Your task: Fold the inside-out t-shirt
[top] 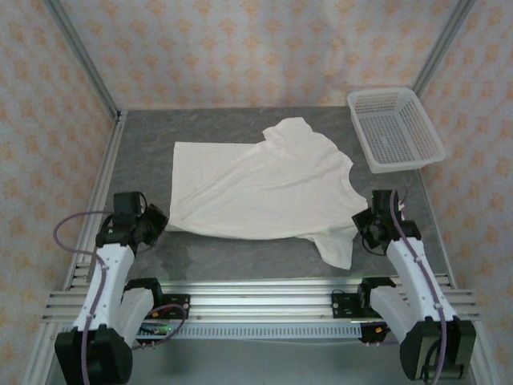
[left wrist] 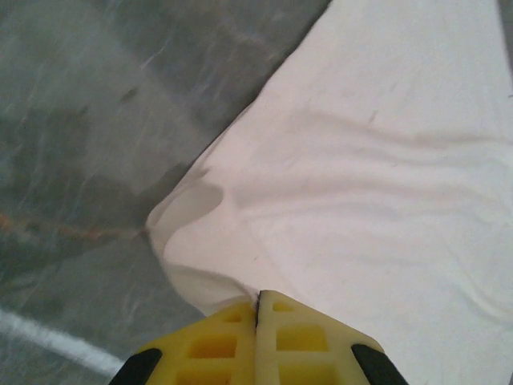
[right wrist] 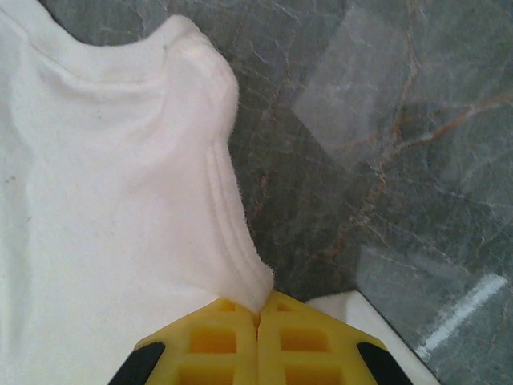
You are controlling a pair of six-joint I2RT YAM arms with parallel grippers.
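T-shirt (top: 264, 188) is held up off the table along its near side, wrinkled mid-counter (top: 144, 152), neckline pointing right. Left gripper (top: 156, 218) is pinching its near-left hem corner, yellow fingers (left wrist: 216, 349) pressed together on the fabric. Right gripper (top: 365, 220) is clamping the shirt's right edge, closed on cloth. Mesh basket (top: 395, 128) is sitting far right, apart from the shirt.

Cream t-shirt (top: 264, 188); grey veined table (top: 144, 164); white mesh basket (top: 393, 128).
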